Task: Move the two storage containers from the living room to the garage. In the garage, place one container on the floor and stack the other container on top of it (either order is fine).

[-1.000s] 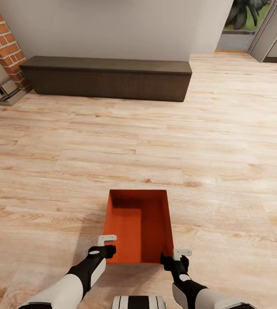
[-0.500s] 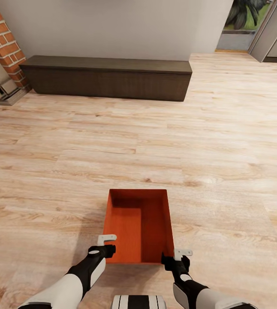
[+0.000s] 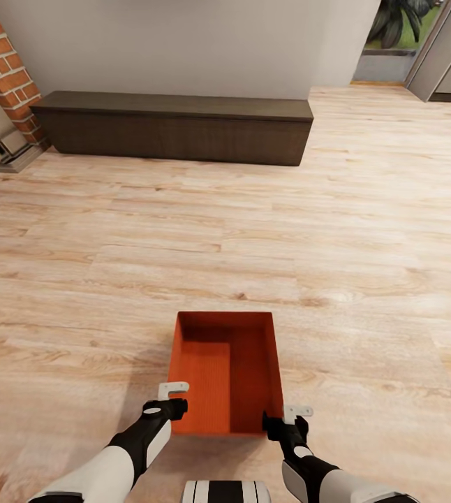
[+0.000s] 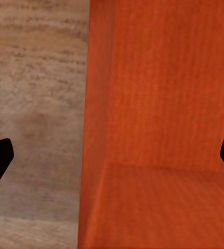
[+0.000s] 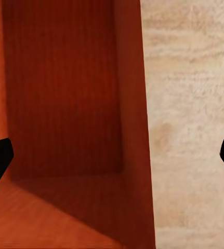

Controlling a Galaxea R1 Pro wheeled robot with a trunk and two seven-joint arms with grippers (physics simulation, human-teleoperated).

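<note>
Both claws, left (image 3: 173, 396) & right (image 3: 290, 416), open astride container (image 3: 225, 370) near corners.

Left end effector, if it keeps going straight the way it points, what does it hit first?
Most likely the near left wall of the orange-red rectangular storage container, which sits between the open fingers of the left end effector; depth is unclear.
</note>
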